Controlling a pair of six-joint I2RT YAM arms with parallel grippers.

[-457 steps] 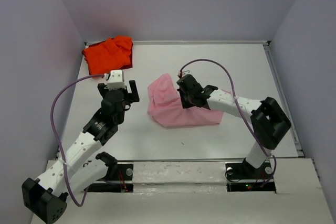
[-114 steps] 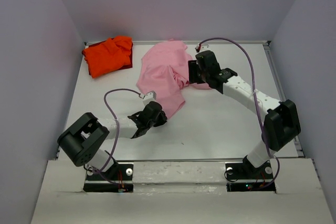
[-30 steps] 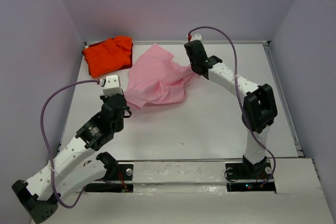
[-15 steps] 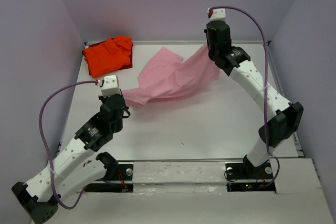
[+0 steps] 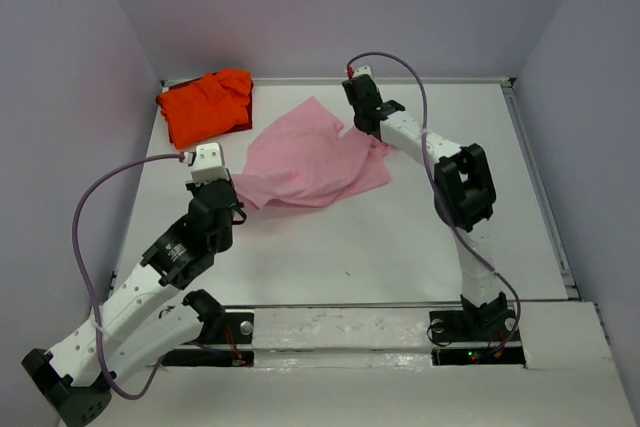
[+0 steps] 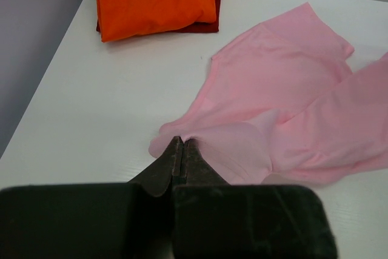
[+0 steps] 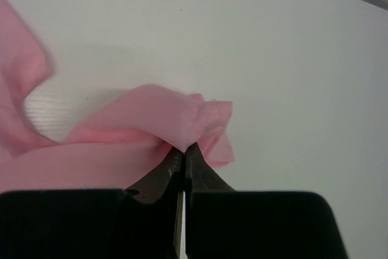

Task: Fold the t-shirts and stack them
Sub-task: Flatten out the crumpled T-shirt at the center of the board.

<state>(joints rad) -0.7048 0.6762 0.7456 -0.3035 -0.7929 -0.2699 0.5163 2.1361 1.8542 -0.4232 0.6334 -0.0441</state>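
Pink t-shirt (image 5: 305, 159), thin, limp and light, drapes across the worktop (image 5: 450, 247); left tool (image 6: 182, 142) and right tool (image 7: 183, 150) each pinch opposite edges, likely the best holds.

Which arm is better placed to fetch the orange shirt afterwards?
Probably left. The left gripper, shut on the pink shirt, is nearer the orange shirt; the right gripper holds the pink one farther right.
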